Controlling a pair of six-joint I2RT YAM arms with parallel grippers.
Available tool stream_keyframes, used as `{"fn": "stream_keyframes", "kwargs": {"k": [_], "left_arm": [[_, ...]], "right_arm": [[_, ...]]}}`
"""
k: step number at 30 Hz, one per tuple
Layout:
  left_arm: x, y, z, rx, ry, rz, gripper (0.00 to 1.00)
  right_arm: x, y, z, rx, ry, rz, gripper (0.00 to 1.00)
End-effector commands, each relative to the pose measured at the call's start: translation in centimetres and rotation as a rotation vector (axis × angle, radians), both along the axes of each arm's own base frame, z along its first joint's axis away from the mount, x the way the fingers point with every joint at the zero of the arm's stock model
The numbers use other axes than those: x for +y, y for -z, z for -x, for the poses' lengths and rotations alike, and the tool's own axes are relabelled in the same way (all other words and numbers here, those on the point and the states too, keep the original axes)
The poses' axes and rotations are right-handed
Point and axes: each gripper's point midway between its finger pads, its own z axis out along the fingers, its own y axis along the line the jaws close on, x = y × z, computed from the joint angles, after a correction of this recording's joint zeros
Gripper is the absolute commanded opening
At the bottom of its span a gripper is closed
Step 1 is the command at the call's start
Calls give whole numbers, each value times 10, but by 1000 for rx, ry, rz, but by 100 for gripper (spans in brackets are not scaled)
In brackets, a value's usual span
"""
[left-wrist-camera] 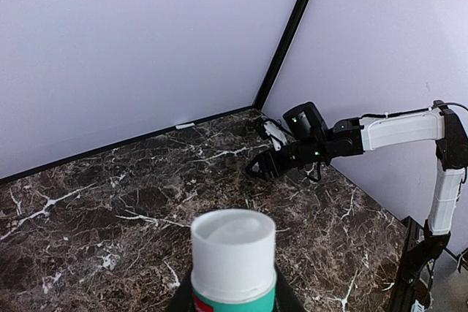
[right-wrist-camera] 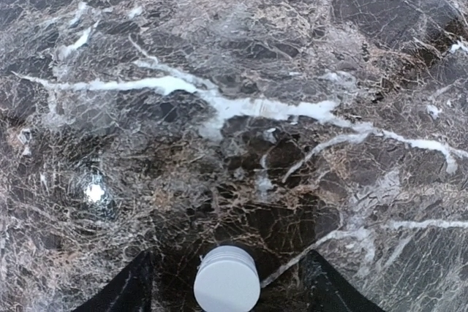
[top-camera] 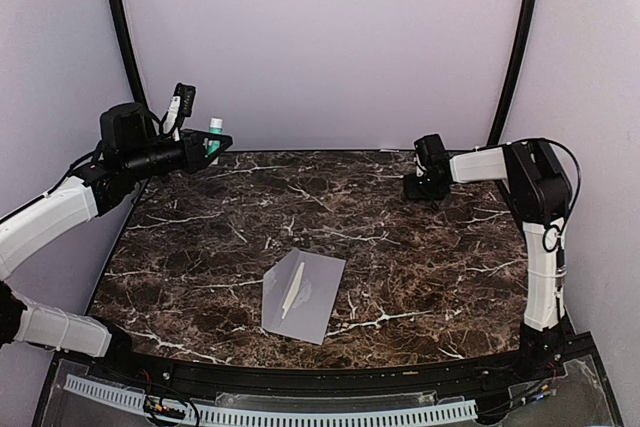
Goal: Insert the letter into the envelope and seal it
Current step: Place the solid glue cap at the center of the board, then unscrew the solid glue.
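- Top view: the envelope [top-camera: 315, 297] lies flat on your desk [top-camera: 420, 257], with a cream sliver of the letter [top-camera: 293, 290] on it. Left gripper [top-camera: 214, 142] is back-left of it, right gripper [top-camera: 418, 187] back-right.
- Left wrist: jaws pinching a glue stick [left-wrist-camera: 232, 257].
- Right wrist: jaws spread around a white cap [right-wrist-camera: 227, 281].

L wrist cam: the glue stick [left-wrist-camera: 232, 253] in your L gripper [top-camera: 213, 146] is cut off by the btm edge. You get its white top and a strip of teal only, and the fingers round it barely show. R wrist cam: the R gripper [right-wrist-camera: 228, 257] fingers [right-wrist-camera: 128, 294] are cropped to dark wedges. The white round piece [right-wrist-camera: 227, 286] btwn them is cropped too, so you can't tell if it rests on the table [right-wrist-camera: 234, 107]. Top cam: cream sliver [top-camera: 292, 290] on the envelope [top-camera: 318, 309], too small to tell edge from crease.
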Motion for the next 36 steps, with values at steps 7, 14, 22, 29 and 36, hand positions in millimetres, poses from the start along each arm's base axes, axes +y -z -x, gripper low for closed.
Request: {"fn": "stream_keyframes", "kwargs": {"k": [7, 14, 22, 29, 36], "left_arm": [[-20, -14, 22, -61, 174, 72, 3], [-56, -22, 73, -124, 453, 100, 5], [-97, -15, 123, -145, 650, 99, 6], [-110, -11, 146, -95, 774, 155, 7], [-119, -7, 157, -83, 812, 155, 7]], "right_arm": [[4, -133, 9, -199, -34, -91, 81], [74, -250, 98, -362, -403, -444, 81], [185, -348, 271, -483, -975, -812, 81], [242, -370, 349, -516, -1175, -992, 77], [288, -358, 364, -482, -1211, -1006, 67]]}}
